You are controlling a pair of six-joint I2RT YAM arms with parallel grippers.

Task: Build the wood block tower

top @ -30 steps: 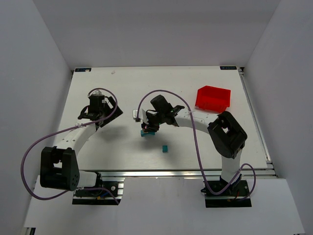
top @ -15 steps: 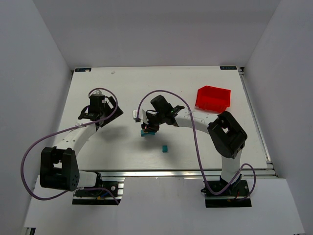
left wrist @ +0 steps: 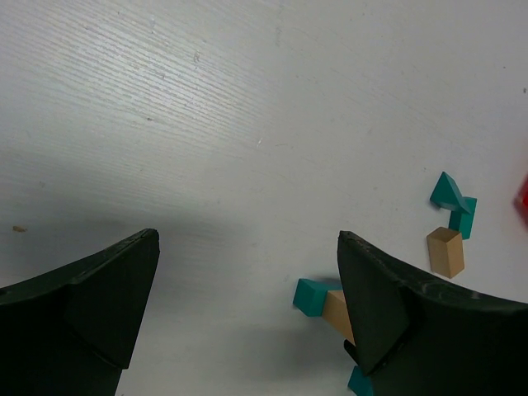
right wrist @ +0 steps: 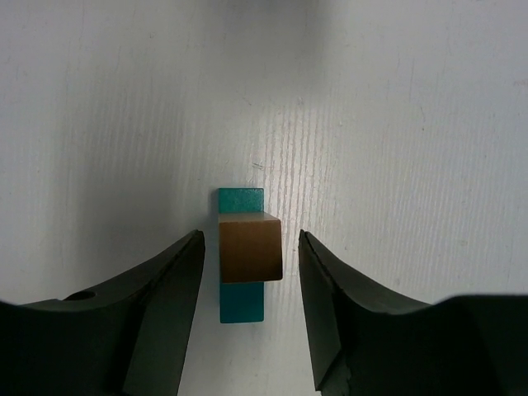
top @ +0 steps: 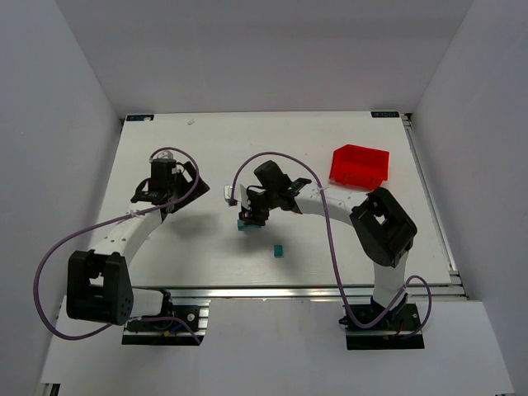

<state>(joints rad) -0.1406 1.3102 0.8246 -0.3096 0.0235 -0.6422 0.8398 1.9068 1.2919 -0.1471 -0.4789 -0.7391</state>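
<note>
Though open-topped, red bin (top: 356, 179), contents unclear

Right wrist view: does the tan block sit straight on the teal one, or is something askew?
Slightly. The tan block rests on the teal block but seems to overhang its right edge, so it looks off-centre. The right end effector is open around it, not touching.

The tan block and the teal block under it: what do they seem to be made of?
Tan block: probably bare wood, matte brown, no paint visible. Teal block: likely painted wood; an even matte teal coat hides any grain.
</note>
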